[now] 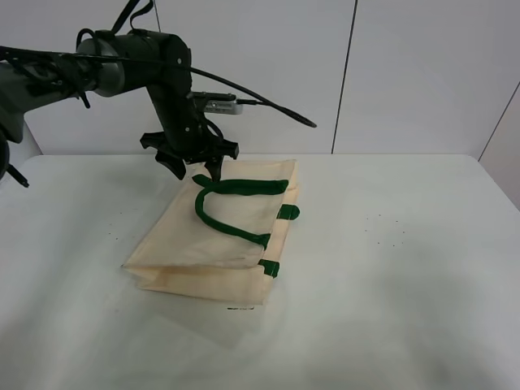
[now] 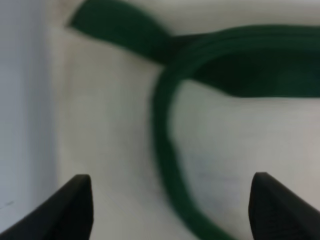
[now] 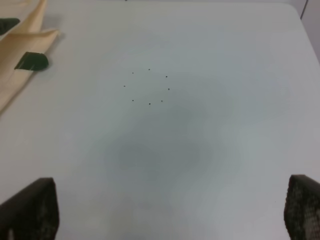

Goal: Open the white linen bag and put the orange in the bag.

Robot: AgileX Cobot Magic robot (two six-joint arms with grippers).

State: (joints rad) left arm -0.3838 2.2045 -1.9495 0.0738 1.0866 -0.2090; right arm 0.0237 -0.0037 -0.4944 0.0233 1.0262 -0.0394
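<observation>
white linen bag (image 1: 213,248) flat, left end effector (image 1: 197,174) above

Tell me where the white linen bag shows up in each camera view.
Exterior high: the white linen bag lies flat on the table, left of centre.
Left wrist: the bag fills nearly the whole picture, close up.
Right wrist: only a corner of the bag shows at the frame's edge.
Shared landmark: green rim tab, exterior and right wrist; green handle, exterior and left wrist.
</observation>
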